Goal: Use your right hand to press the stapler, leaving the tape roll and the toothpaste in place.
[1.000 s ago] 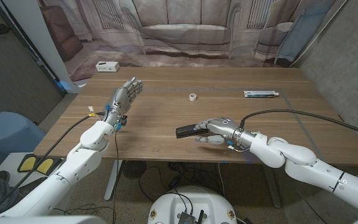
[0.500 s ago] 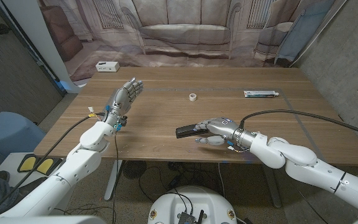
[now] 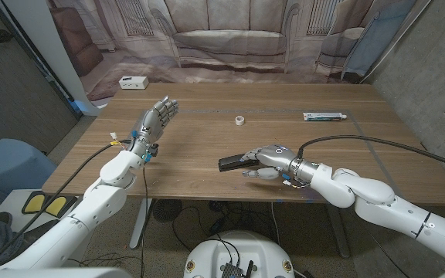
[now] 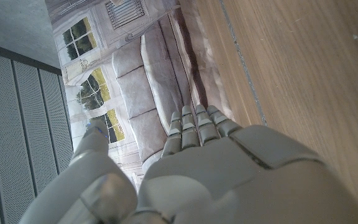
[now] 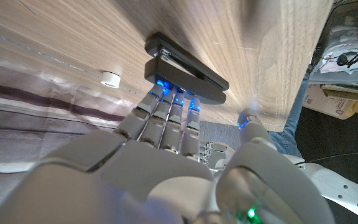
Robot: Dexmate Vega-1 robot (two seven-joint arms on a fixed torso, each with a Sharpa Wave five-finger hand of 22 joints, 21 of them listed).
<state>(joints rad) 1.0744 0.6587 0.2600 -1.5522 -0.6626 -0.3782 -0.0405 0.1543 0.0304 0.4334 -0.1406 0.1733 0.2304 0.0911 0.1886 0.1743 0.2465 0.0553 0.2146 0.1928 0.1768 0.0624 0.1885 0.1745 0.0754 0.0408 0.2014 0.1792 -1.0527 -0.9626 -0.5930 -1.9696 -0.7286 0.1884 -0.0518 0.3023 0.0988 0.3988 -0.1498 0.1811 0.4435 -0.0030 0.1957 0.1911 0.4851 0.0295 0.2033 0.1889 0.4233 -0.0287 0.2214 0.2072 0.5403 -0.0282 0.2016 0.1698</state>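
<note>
Black, long stapler [image 3: 233, 162] lies low of centre on the wooden tabletop [image 3: 199, 147], the right hand's [image 3: 272, 161] fingertips [image 5: 166, 91] resting on top. Up left, the left hand [image 3: 154, 120] stands open-fingered, holding nothing. Beyond: small white tape roll [image 3: 239, 120], white toothpaste tube [image 3: 324, 116], lettering unreadable.

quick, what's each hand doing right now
Left hand: open, holding nothing, raised over the table.
Right hand: fingers laid on the black stapler, pressing it rather than gripping it.
</note>
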